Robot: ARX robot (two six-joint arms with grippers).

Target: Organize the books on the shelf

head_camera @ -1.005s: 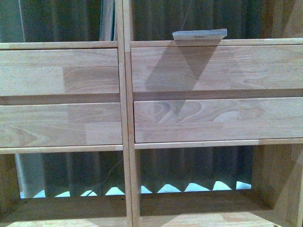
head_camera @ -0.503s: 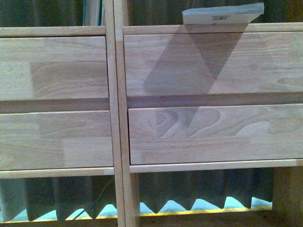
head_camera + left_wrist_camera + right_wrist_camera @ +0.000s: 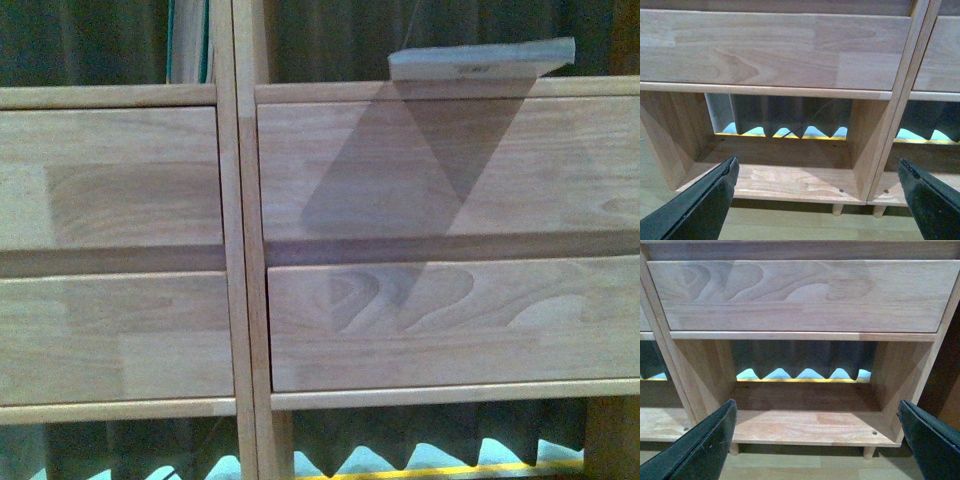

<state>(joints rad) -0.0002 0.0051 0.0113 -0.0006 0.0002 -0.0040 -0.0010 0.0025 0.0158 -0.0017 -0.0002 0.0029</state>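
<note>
The light-wood shelf [image 3: 240,250] fills the front view with its four drawer fronts. A thin white book [image 3: 480,60] lies flat in the upper right compartment, jutting over the front edge. A teal book [image 3: 190,45] stands upright in the upper left compartment against the central divider. Neither gripper shows in the front view. My left gripper [image 3: 820,197] is open and empty, facing the shelf's bottom left compartment [image 3: 785,175]. My right gripper [image 3: 820,437] is open and empty, facing the bottom right compartment [image 3: 805,420].
Dark pleated curtain [image 3: 800,357] hangs behind the open-backed compartments, with a bright strip of floor below it. Short peg legs [image 3: 838,209] lift the bookcase off the light wood floor [image 3: 805,465]. A dark gap [image 3: 947,365] runs along the bookcase's right side.
The front view has shifted: the drawer fronts and the flat white book sit lower in frame, and less of the bottom compartments shows. The books have not moved on the shelf.
</note>
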